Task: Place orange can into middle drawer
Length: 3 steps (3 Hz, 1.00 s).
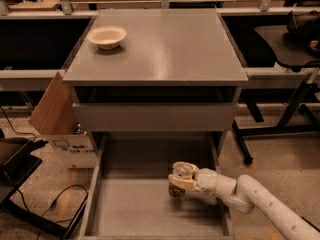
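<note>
Reaching in from the near right, the white arm holds the tool inside the open middle drawer, right of centre above its grey floor. Tool fingers are opening at the top of the orange can. The can is upright, low over the floor or resting on it — cannot tell which. A bowl sits far left on the bench — a cardboard box leans at the left.

The gripper, at five o'clock in the open middle drawer, opens at the orange can; a cream bowl sits at eleven o'clock on the bench.
</note>
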Each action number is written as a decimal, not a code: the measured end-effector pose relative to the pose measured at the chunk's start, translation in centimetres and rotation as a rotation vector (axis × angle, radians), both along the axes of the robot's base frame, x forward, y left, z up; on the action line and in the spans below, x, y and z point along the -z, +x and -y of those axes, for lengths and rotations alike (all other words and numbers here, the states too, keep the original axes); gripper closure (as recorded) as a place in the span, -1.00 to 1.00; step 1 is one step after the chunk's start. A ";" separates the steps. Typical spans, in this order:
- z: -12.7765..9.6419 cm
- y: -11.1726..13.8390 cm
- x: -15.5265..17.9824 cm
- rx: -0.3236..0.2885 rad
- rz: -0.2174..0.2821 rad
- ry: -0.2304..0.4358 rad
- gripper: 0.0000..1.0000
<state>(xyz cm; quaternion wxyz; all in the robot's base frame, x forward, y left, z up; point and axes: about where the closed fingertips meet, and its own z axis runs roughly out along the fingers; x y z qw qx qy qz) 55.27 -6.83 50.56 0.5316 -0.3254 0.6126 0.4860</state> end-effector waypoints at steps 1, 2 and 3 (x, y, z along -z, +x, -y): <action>-0.3 0.0 -0.1 -0.005 0.000 0.003 0.02; -0.5 0.0 -0.1 -0.009 0.000 0.004 -0.45; -0.7 0.0 -0.2 -0.013 0.001 0.005 -0.91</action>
